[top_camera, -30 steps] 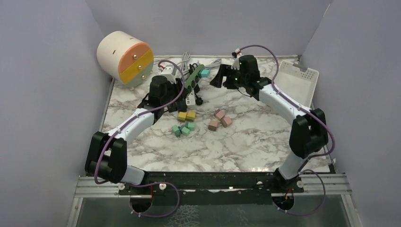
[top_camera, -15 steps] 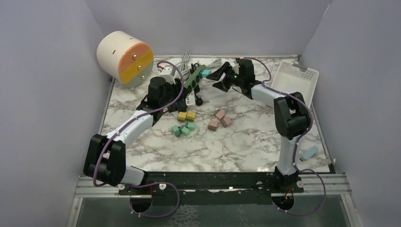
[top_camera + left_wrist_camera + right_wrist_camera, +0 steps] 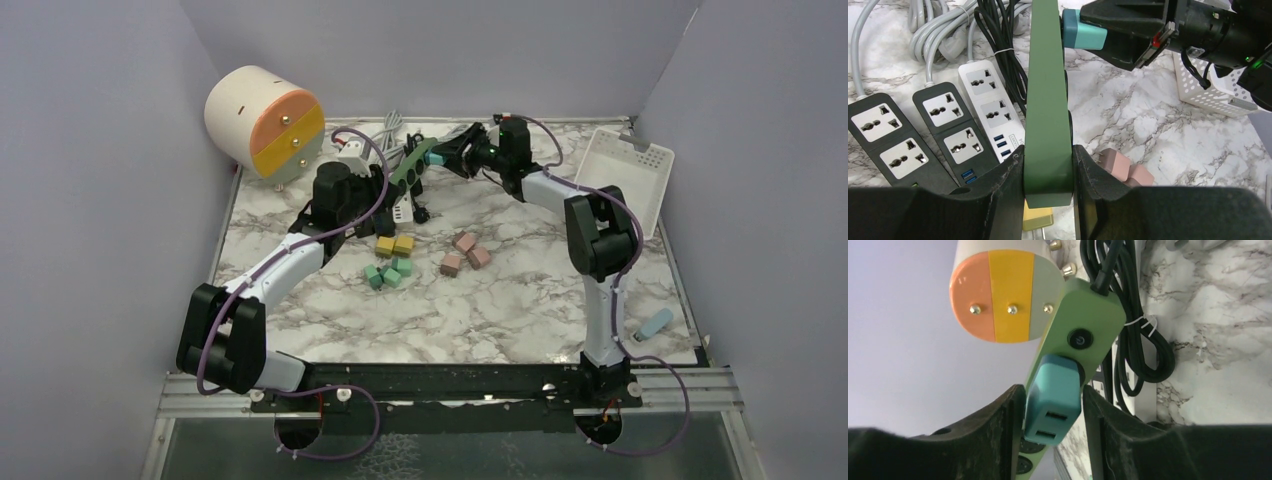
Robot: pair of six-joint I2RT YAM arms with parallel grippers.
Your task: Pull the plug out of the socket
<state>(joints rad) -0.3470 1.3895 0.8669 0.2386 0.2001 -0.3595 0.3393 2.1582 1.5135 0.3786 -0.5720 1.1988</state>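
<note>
Green strip (image 3: 1047,100) clamped by left gripper (image 3: 1048,170). Teal plug (image 3: 1055,382) flanked by right gripper (image 3: 1053,410), grip unconfirmed; squeeze, then straight pull advised.

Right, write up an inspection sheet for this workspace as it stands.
Surface: marble-pattern table, intact.
Job's things: teal plug seated in the green power strip, beside its power button.
Clutter: black power strips, white power strip, yellow cubes, green cubes, pink cubes, white perforated basket, cylindrical drawer unit.
Grippers: left gripper shut on the green power strip; right gripper flanks the teal plug, clamping unclear.
Cables: black cords tied in a bundle; grey cords heaped behind.
Surroundings: plain lavender walls; light blue block at the table's front right.
</note>
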